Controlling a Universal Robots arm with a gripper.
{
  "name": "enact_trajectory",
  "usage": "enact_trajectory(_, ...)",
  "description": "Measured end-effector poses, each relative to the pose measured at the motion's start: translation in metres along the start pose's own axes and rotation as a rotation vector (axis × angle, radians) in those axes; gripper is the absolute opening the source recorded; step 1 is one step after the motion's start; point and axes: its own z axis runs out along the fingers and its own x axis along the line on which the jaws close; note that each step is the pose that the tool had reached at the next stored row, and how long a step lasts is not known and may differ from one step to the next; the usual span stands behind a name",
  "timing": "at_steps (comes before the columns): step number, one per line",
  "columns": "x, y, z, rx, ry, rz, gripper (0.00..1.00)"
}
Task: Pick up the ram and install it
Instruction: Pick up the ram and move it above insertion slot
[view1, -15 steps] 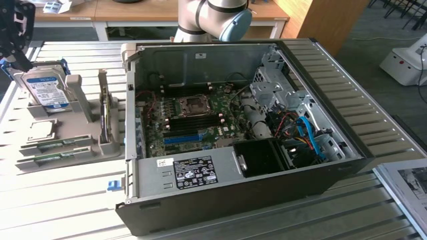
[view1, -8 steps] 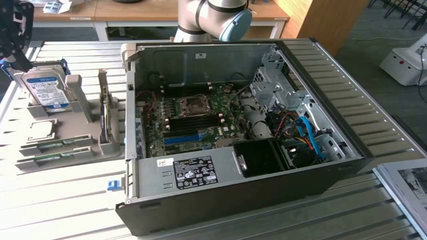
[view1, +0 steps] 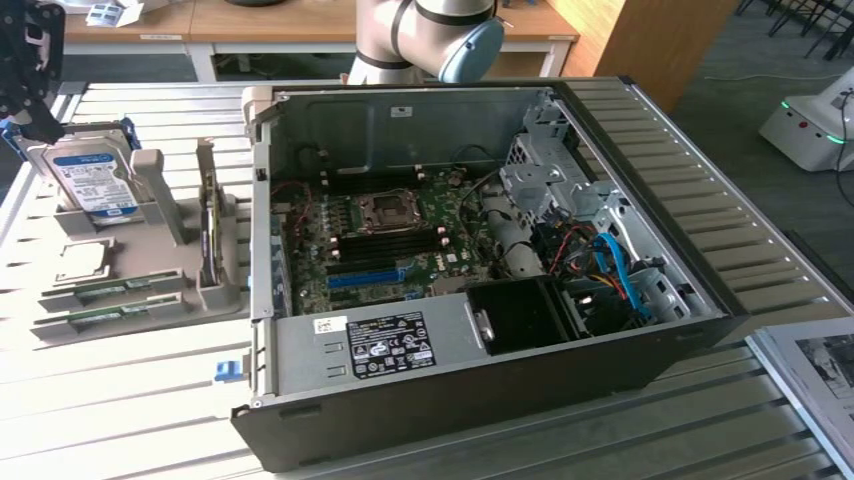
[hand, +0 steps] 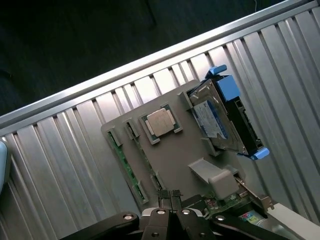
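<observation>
Gripper (hand: 170, 194) fully closed, fingers pressed together, nothing held, hanging over grey tray (hand: 172, 160); ram (view1: 115, 290) lies slotted in tray, exterior view's lower left.

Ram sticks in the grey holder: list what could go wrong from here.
1. The end effector hangs shut over the grey moulded holder; descending like that, it could press onto the thin green ram stick rather than straddle it.
2. The square silver processor chip lies close beside the ram; an off-centre grasp may knock it.
3. Inside the open black computer case, wires run near the motherboard slots, so insertion could snag.
</observation>
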Motion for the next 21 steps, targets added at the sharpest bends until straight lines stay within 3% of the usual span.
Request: enact_trajectory(21, 0.0000, 0.0000, 0.0000, -0.0051, 0.0051, -0.108, 0.10)
